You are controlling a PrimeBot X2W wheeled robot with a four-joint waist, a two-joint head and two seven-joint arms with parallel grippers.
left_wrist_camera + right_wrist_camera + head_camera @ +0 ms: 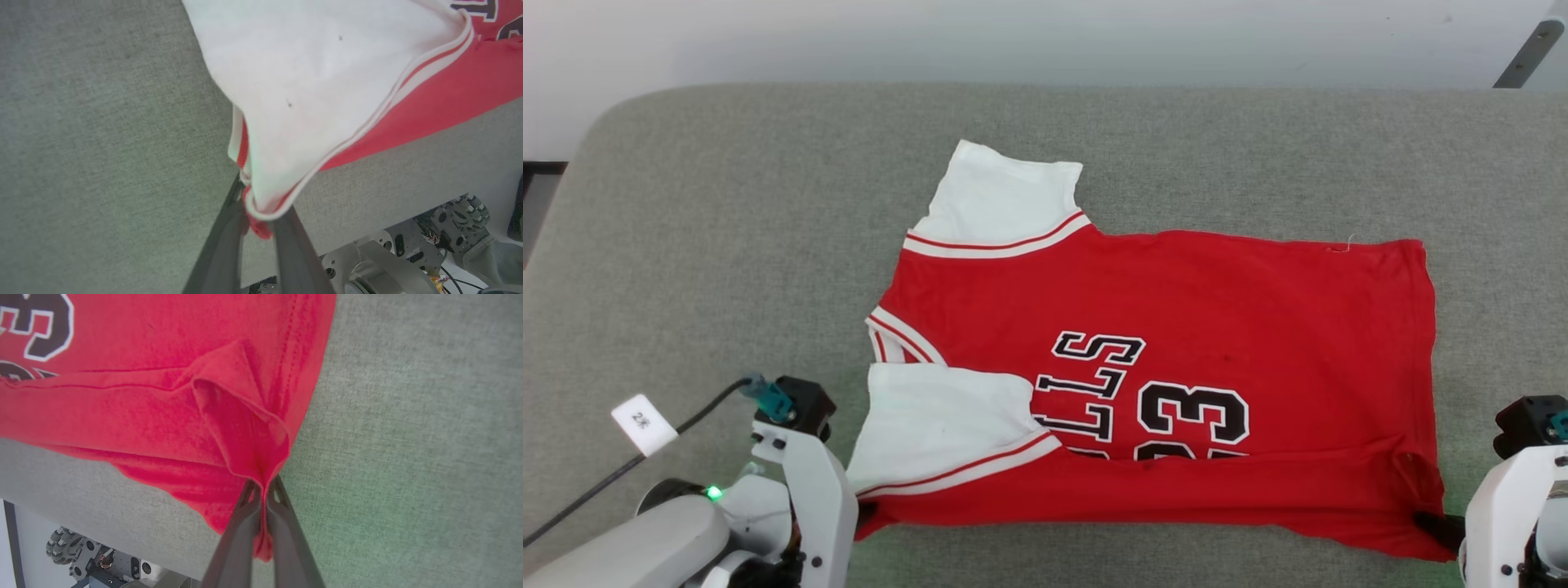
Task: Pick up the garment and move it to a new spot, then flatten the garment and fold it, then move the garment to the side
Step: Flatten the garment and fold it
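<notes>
1. Centrally, the garment (1176,310) lies spread on the grey fabric-covered worktop (727,245). Its white sleeve panels are at the robot's left and its hem toward the right. A strip along the near edge is folded over, cutting across the black numerals (1192,412).
2. Left gripper (258,210): the fingers are clamped on the near-left corner of the garment. A white panel edged with red-and-white striped trim (425,69) bunches there, and a small red fold of cloth pokes out between the two fingers.
3. Right gripper (263,486): the fingers are pressed together on the near-right corner of the hem. Red cloth is pinched between them and puckers into a ridge running away from the tips.
4. Both held corners sit near the worktop's front edge; the rest of the garment rests flat on the surface.
5. A white tag (643,423) on a dark cable lies beside the left arm, apart from the garment.
</notes>
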